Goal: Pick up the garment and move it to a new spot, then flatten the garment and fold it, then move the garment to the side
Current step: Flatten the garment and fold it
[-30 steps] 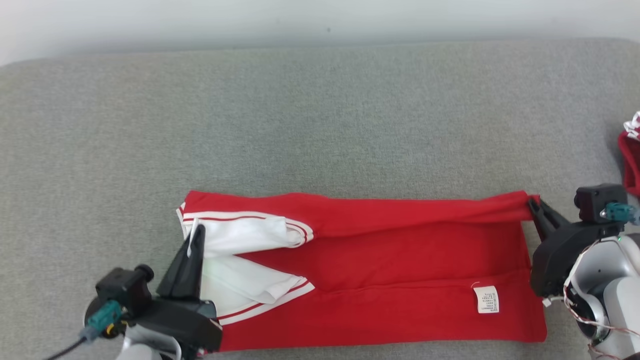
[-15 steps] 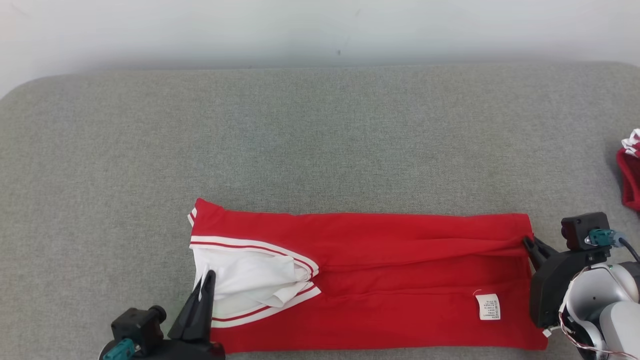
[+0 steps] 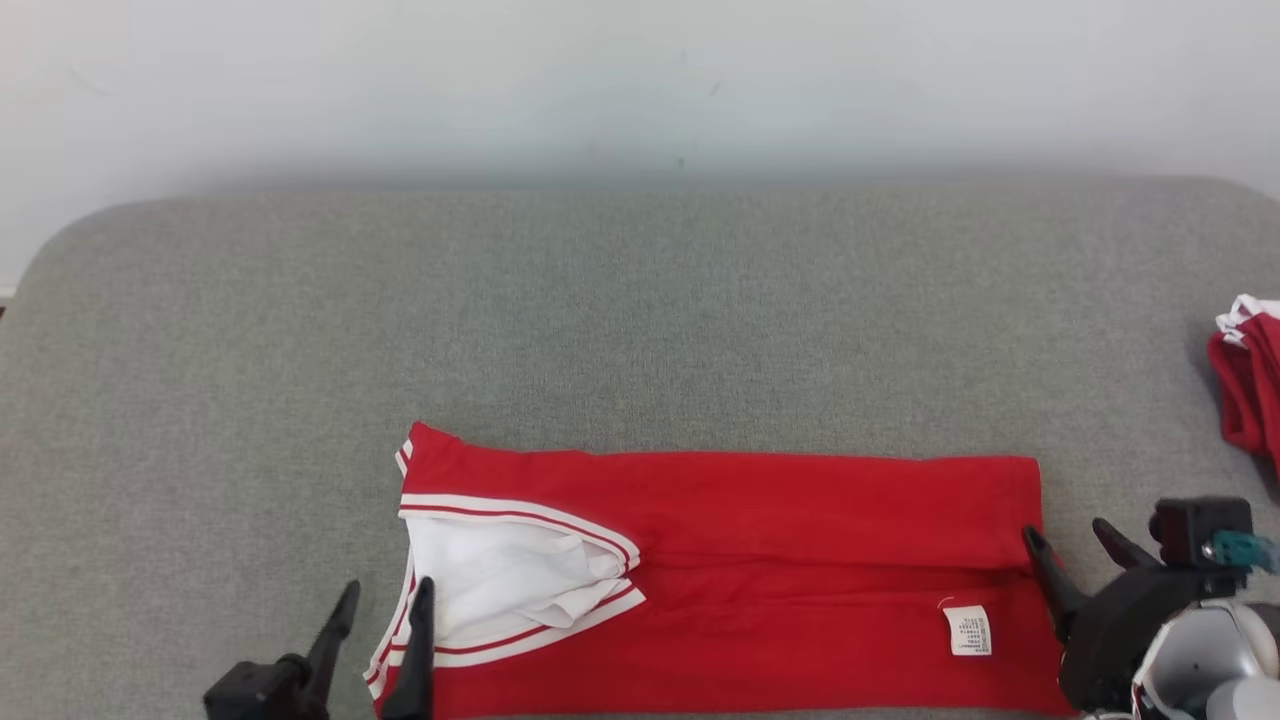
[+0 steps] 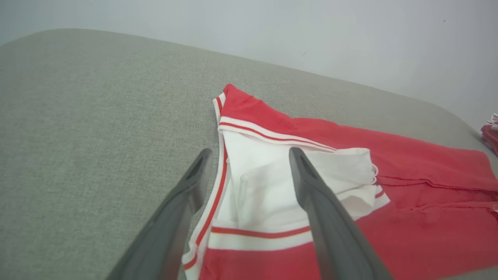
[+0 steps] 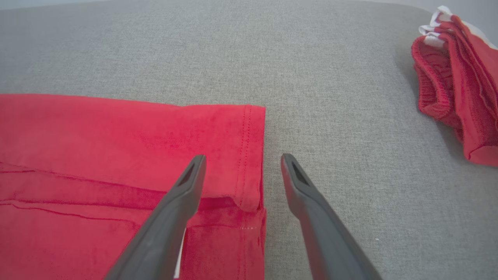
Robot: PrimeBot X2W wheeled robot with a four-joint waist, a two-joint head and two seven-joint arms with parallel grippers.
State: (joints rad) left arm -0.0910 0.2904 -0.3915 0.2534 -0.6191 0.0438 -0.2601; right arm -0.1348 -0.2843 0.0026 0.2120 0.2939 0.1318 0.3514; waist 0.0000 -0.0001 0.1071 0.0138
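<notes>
Garment (image 3: 760, 570) lies as a long red band on the near part of the grey cushion (image 3: 600, 330), with its white collar end at the left. A second ago both tools were pinched shut on its ends, drawing the far flap over. Now the flap lies flat and both have let go, so this fold looks done. The left tool (image 3: 388, 590) stands wide open astride the collar edge, the right tool (image 3: 1065, 532) wide open astride the hem. Neither holds anything; whether a fingertip brushes the cloth I cannot tell. A second red pile (image 3: 1245, 380) sits well apart at the right.
</notes>
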